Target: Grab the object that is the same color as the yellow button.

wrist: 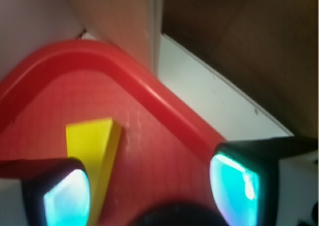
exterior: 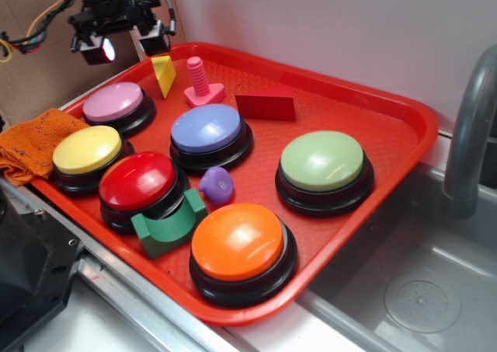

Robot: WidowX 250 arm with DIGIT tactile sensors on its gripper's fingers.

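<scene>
The black two-fingered tool point(exterior: 124, 40) hangs with jaws spread above the far left corner of the red plastic tray point(exterior: 404, 127). Beneath it, the small yellow triangular wedge point(exterior: 164, 74) stands with open tray floor around it. The tray's raised rim runs close under the tool's outer finger point(wrist: 239, 183). Beyond the wedge, a pink plastic bolt point(exterior: 202, 84) stands near. Toward the front, a pink-topped round button point(exterior: 116, 106) crowds the approach. A brown cardboard wall point(exterior: 39, 72) rises just behind the tool.

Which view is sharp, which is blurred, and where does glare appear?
Exterior view: mostly sharp, with white glare on the orange button and red button. Wrist view: soft throughout; the yellow wedge has blurred edges, and the gripper pads glow cyan, out of focus.
</scene>
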